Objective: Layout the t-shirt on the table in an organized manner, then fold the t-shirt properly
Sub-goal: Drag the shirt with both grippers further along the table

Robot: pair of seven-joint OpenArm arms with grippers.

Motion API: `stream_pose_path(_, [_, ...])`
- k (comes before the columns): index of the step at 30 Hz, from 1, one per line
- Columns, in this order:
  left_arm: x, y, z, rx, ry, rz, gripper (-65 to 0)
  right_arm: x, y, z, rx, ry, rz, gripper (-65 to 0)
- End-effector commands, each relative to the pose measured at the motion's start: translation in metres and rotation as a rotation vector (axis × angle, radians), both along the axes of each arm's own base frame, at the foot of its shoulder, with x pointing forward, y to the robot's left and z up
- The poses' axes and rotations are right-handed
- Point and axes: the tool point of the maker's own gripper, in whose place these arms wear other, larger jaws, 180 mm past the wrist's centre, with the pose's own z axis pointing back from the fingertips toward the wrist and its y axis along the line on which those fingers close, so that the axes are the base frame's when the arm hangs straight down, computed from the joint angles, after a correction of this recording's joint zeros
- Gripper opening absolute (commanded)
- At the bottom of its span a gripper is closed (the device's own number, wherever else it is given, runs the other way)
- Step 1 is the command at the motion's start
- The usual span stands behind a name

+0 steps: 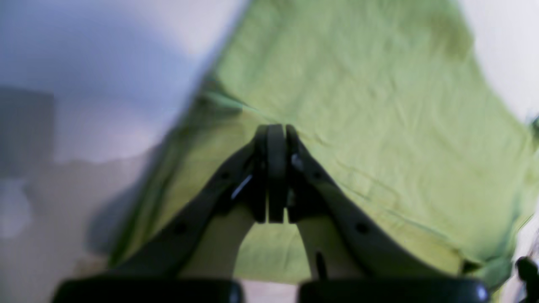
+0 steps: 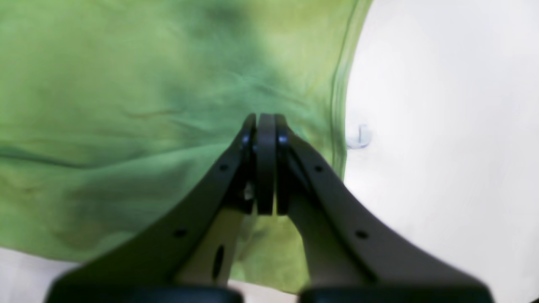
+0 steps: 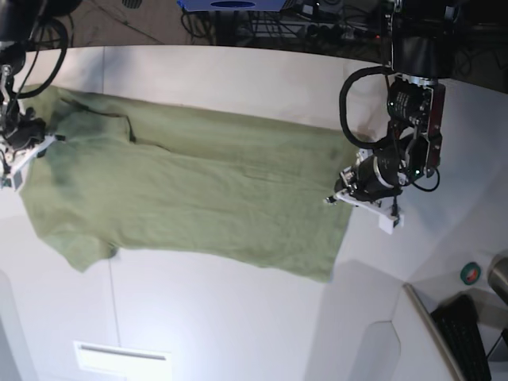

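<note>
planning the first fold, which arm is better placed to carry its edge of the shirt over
Left, tentatively: the left gripper is shut at the t-shirt's straight hem; the right gripper sits by the bunched shoulder.

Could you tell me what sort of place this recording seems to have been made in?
Probably a robotics lab or test workcell: two robot arms work a green t-shirt spread on a large white table, with tangled cables on the floor behind and a keyboard at the table's corner.

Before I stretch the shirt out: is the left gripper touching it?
Touching. In the left wrist view the gripper is shut on a pinch of the t-shirt.
</note>
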Motion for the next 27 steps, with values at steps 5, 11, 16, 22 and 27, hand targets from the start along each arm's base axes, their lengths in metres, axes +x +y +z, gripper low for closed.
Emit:
stream_pose_path(5, [-0.008, -0.001, -0.010, 0.098, 0.015, -0.042, -65.0, 0.001, -0.008, -0.010, 0.018, 0.021, -0.026, -65.0])
stream_pose_path(11, [-0.039, 0.006, -0.028, 0.101, 0.075, -0.026, -65.0, -0.019, -0.006, -0.031, 0.050, 0.092, -0.048, -65.0])
stream_pose_path(16, [-0.059, 0.029, -0.033, 0.098, 0.097, 0.055, -65.0, -0.035, -0.003, -0.040, 0.056, 0.125, -0.051, -65.0])
stream_pose_path(22, [-0.071, 0.030, -0.020, 0.112, 0.063, 0.047, -65.0, -0.058, -0.004, -0.037, 0.027, 0.140, -0.027, -65.0])
stream_pose_path(27, [-0.078, 0.026, -0.013, 0.113, 0.048, 0.032, -65.0, -0.073, 0.010, -0.028, 0.015, 0.121, 0.007, -65.0])
